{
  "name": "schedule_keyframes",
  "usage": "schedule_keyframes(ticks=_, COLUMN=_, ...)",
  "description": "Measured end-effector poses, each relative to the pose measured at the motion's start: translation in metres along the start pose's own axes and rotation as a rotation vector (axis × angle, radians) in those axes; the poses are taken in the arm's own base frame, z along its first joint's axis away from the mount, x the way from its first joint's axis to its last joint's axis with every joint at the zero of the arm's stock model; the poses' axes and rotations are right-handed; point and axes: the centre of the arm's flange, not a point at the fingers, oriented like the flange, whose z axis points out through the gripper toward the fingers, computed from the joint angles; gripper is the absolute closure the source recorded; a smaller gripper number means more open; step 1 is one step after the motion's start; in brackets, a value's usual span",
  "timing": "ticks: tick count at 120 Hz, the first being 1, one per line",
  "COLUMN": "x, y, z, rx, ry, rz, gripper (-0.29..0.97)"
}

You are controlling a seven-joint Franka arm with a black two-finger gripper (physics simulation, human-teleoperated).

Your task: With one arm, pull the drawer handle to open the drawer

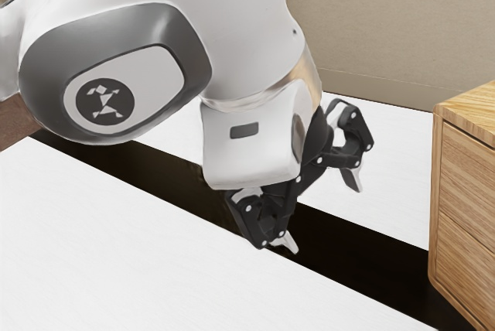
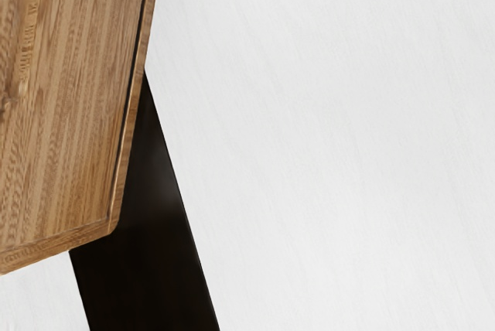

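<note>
Our jaws hang spread at centre frame; a misjudged reach could ram the wooden drawer cabinet [image 1: 464, 215], right edge, missing the handle.

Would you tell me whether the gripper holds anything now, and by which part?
Nothing is held: the gripper stands open and empty, apart from the wooden drawer cabinet.

Matte white flat worktop [image 1: 93, 261], soft even light. Wide black band [image 1: 371, 257] cuts diagonally across it, with white surface on both sides. Wrist view has the same white surface [image 2: 348, 153] and black band [image 2: 147, 284]. Plain beige wall [image 1: 402, 14] behind, lighter strip [image 1: 387, 87] along its foot. Brown floor [image 1: 14, 126] at the exterior view's left edge.
</note>
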Motion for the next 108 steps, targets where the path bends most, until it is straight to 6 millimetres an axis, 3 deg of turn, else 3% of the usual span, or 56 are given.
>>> schedule_keyframes(ticks=22, x=0.061, y=-0.013, z=0.011, rx=0.115, ry=0.033, rz=0.155, gripper=0.22)
schedule_keyframes(ticks=41, x=0.089, y=-0.031, z=0.014, rx=0.165, ry=0.083, rz=0.183, gripper=0.36)
schedule_keyframes(ticks=54, x=0.106, y=-0.044, z=0.027, rx=0.171, ry=0.099, rz=0.194, gripper=0.41)
schedule_keyframes(ticks=72, x=0.099, y=-0.072, z=0.04, rx=0.201, ry=0.086, rz=0.173, gripper=0.45)
schedule_keyframes(ticks=89, x=0.102, y=-0.086, z=0.053, rx=0.224, ry=0.081, rz=0.179, gripper=0.46)
schedule_keyframes(ticks=108, x=0.088, y=-0.102, z=0.064, rx=0.243, ry=0.067, rz=0.163, gripper=0.47)
